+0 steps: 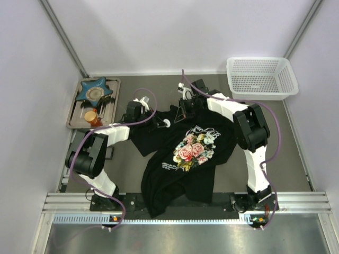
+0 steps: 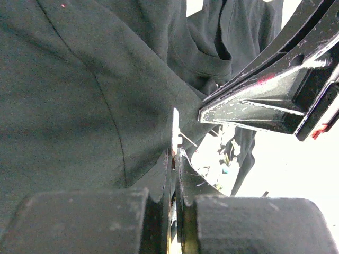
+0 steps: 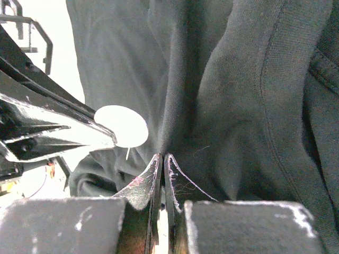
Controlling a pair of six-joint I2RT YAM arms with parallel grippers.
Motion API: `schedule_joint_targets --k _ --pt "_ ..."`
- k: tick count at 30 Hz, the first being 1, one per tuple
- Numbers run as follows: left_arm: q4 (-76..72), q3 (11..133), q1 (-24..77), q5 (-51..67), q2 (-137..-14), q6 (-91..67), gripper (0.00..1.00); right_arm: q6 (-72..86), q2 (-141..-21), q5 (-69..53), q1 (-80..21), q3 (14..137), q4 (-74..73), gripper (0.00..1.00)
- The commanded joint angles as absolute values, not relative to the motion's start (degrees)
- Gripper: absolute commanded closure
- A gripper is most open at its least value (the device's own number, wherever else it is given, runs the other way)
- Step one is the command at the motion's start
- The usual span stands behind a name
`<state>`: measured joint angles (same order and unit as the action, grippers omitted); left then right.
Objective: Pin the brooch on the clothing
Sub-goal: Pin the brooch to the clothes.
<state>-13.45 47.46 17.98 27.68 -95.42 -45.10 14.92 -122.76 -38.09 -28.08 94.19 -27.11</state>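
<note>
White cursive script on T-shirt (image 1: 159, 185) chest, likely words, too small to read

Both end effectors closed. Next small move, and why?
Probably ease the left end effector and its brooch toward the T-shirt fold pinched by the right end effector: the brooch sits just beside that raised fold, its pin not visibly through the cloth.

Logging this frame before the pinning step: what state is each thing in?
left gripper: fingers shut on brooch
right gripper: fingers shut, pinching T-shirt
brooch: held, not yet pinned
T-shirt: crumpled, print facing up
basket: upright, empty
</note>
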Motion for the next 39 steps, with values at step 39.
schedule_joint_targets --k 39 --pt "-20.0 50.7 20.6 37.4 -98.3 -42.3 1.00 21.1 -119.8 -43.2 -27.8 93.8 -20.2 1.00"
